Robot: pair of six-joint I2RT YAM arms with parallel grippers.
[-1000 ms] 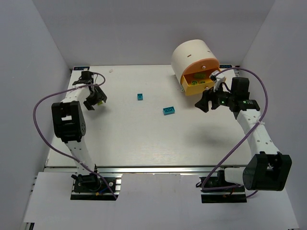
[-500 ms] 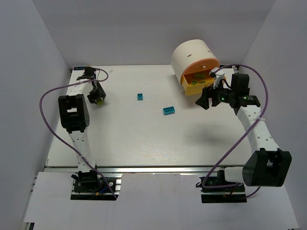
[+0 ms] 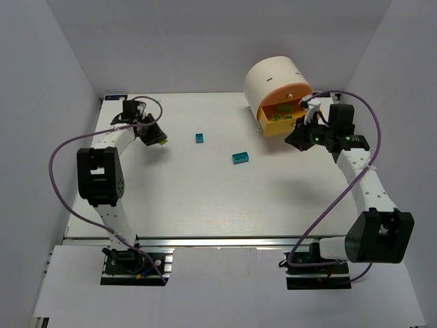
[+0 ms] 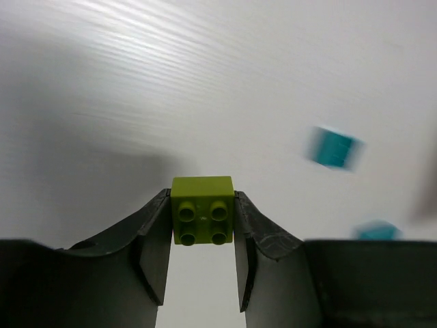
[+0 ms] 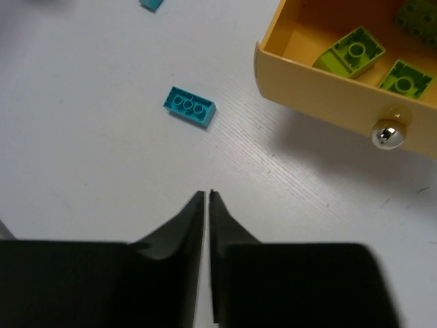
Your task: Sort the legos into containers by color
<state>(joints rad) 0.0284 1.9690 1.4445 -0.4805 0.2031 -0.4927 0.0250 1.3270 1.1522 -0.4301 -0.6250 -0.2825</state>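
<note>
Left wrist view: the left gripper (image 4: 202,197) pinches a lime brick (image 4: 202,220) by its sides, over the table's (image 4: 205,82) far left. Lift it higher and carry it to the open yellow drawer (image 5: 321,85) at far right, which already holds lime bricks (image 5: 349,51), and release low. The right gripper (image 5: 207,196), pressed together and empty, should move clear.

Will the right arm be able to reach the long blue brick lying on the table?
Probably yes. The long blue brick lies on bare table ahead of the right fingers, nothing between them. The fingers are shut, so they must open first.
</note>
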